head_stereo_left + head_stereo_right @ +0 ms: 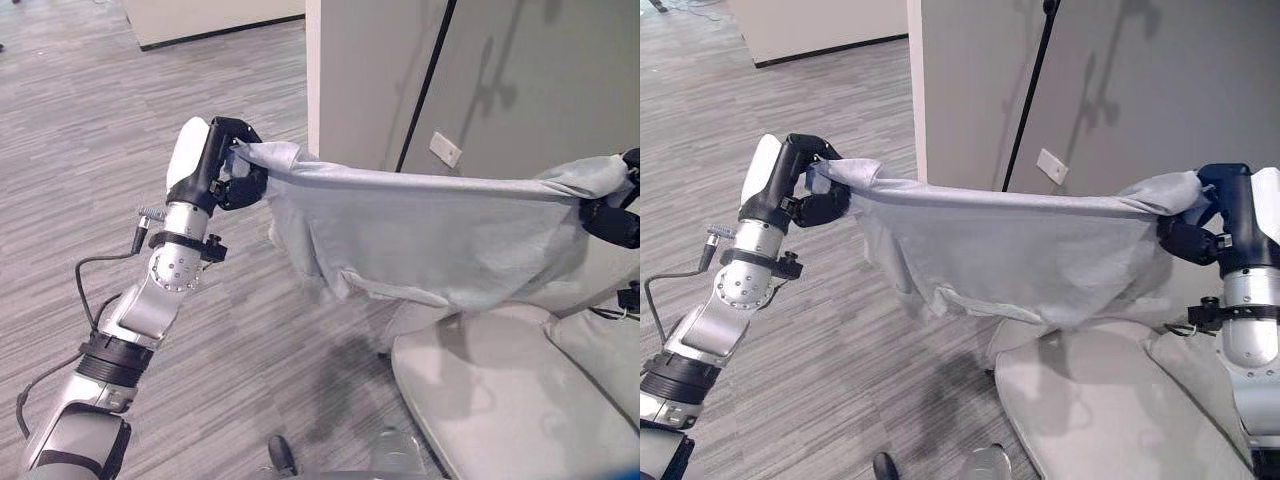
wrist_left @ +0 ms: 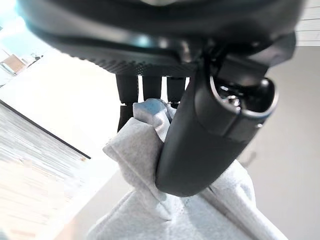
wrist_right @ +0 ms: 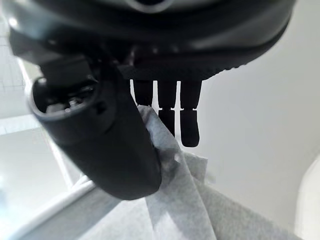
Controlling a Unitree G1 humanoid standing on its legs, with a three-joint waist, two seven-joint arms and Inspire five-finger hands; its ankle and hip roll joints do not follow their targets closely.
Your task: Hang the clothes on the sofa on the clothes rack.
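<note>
Grey cloth, one garment (image 1: 1010, 255), hangs stretched across the middle of the frame between your two hands. At the left, your left hand (image 1: 228, 165) has its fingers and thumb curled round one bunched end of it; the left wrist view shows the thumb pressed against the fabric with the fingers behind. At the right, your right hand (image 1: 1210, 225) pinches the other end the same way, thumb on the fold. The top edge runs nearly taut from hand to hand, and the body of the garment sags below, clear of the sofa (image 1: 1110, 400) in the lower right.

By my reading, you have the lift and spread done, and the carry to the rack is the step ahead. No rack can be made out for certain; a thin dark pole (image 1: 1025, 95) stands by the wall at upper centre. You will need to turn towards the rack, keeping both grips firm and the cloth level so it does not drag.

Count: one garment, one sofa, two hands.
</note>
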